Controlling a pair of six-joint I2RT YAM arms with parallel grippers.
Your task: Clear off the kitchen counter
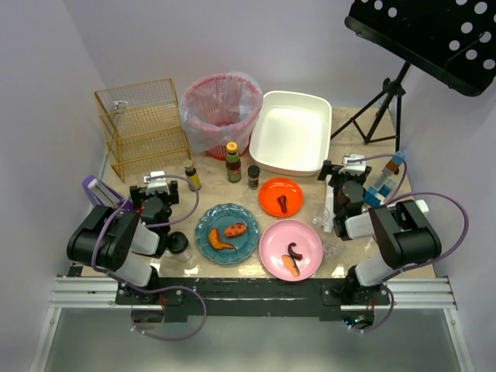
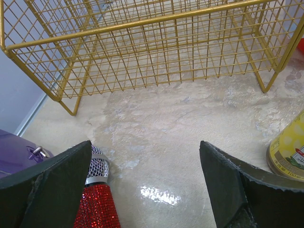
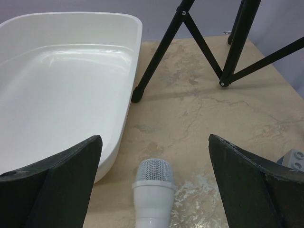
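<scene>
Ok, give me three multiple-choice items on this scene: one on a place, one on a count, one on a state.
1. Where does the white tub stand?
A) at the back, right of the pink bin
B) at the front rail
C) on the floor

2. How many plates hold food?
A) two
B) three
C) five

3. How do the left pincer and right pincer stand?
A) both open, gripping nothing
B) both shut
C) one open, one shut

Answers:
1 A, the tub sits beside the bin at the far edge.
2 B, a blue plate, an orange plate and a pink plate each carry scraps.
3 A, both wrist views show fingers wide apart.
</scene>
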